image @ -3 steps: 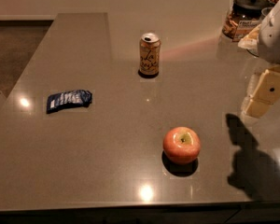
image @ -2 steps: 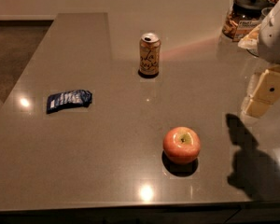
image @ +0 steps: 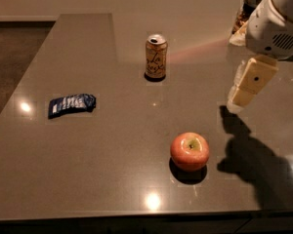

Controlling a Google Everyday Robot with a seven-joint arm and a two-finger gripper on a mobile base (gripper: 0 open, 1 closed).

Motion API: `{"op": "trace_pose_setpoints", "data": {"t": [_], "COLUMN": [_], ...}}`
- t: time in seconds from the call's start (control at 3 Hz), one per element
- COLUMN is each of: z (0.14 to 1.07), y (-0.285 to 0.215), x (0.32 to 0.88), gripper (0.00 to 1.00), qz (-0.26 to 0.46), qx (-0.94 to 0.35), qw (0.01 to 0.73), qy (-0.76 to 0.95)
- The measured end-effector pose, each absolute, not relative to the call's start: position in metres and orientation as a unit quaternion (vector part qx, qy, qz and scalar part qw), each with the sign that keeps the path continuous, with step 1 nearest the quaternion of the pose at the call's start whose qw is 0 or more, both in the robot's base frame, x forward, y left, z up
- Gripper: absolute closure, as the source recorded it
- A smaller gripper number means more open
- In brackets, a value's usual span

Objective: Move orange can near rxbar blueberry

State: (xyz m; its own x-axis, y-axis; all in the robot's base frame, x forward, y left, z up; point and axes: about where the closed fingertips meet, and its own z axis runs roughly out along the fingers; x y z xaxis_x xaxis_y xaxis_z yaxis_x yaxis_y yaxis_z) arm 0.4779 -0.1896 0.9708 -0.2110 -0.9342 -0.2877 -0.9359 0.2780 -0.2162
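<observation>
Glossy grey-brown surface (image: 102, 174) takes up basically the whole shot, with a beige wall along the top, a strip of darker floor (image: 14, 52) on the far left, and a couple of light glares on the near side.

Containers first: the orange can (image: 156, 56) stands upright toward the back, roughly mid-width, silver top facing up. What's inside it, no idea from here. Back in the far right corner there's a jar (image: 245, 12) with a dark lid, mostly hidden behind the robot's arm; looks like something brownish in it, but it's too covered up to be sure.

The rxbar blueberry (image: 72, 104) lies flat over on the left, well apart from the can, closer to the camera, with bare surface between the two.

A red-yellow apple (image: 190, 151) sits front and centre-right, stem dimple up, well apart from both the can and the bar.

The gripper (image: 241, 94) hangs above the right side of the surface, off to the right of the can and behind the apple, touching nothing and throwing a big shadow (image: 256, 162) next to the apple. Whether it's open or closed, I honestly can't tell from this angle.
</observation>
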Motion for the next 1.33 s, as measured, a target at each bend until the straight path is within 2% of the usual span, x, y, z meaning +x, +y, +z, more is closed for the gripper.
{"op": "trace_pose_setpoints", "data": {"t": [1.33], "z": [0.950], "y": [-0.136], "x": [0.637], "gripper": [0.00], "qz": [0.052], "qx": [-0.540], "qw": [0.274], "qy": [0.794]}}
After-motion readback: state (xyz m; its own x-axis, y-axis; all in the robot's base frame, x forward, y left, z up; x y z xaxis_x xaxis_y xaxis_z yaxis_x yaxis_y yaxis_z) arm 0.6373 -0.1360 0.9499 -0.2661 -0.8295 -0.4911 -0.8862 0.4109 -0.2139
